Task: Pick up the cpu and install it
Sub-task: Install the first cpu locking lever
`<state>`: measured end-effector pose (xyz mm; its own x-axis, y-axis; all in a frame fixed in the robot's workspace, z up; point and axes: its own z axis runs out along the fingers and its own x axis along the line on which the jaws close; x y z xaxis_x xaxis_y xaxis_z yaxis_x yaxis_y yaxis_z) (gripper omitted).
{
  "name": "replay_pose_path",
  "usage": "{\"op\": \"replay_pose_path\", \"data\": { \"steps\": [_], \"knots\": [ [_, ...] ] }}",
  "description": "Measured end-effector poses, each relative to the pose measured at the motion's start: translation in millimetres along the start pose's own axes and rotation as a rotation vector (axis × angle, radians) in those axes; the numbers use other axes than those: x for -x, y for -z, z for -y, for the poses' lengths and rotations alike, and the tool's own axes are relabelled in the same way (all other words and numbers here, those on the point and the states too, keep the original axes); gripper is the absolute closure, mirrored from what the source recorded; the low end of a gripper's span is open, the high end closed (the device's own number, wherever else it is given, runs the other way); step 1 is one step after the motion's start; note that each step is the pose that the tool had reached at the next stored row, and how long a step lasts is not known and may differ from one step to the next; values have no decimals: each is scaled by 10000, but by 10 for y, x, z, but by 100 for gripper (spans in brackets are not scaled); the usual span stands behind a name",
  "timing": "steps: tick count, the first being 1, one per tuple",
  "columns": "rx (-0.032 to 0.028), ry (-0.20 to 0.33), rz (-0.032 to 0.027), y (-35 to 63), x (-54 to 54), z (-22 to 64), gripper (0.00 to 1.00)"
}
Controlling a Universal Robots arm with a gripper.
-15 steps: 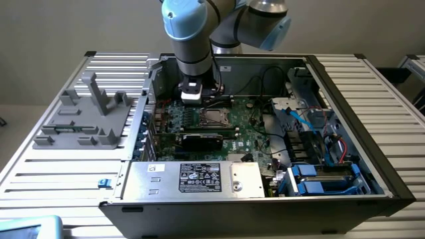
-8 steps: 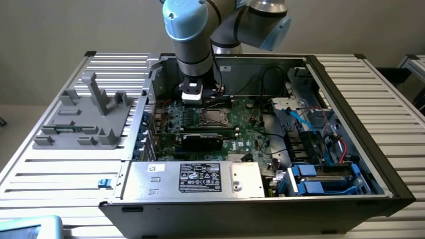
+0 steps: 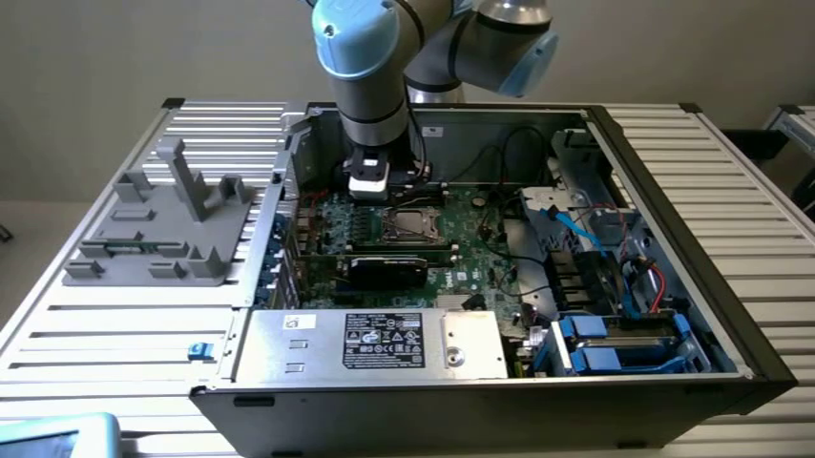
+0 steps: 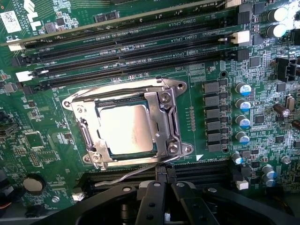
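The gripper (image 4: 162, 183) has its fingers clenched together, grasping nothing. The cpu (image 4: 127, 129) sits inside the metal-framed socket (image 4: 164, 101), just beyond the fingertips and clear of them.

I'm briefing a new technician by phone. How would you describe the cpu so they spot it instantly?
Inside the open computer case, find the green motherboard. Beside its long black memory slots sits a metal socket frame; the cpu is the shiny silver square inside it, unlike the small dark components around.
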<state>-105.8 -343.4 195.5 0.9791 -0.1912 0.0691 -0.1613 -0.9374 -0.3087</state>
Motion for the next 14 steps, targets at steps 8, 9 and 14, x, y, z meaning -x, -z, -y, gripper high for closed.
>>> {"op": "replay_pose_path", "data": {
  "steps": [8,9,14],
  "knots": [
    [0,-23,-9,-14,-50,4,89],
    [-1,-24,-10,-15,-52,-1,89],
    [4,-30,-10,-26,-53,-15,89]
  ]
}}
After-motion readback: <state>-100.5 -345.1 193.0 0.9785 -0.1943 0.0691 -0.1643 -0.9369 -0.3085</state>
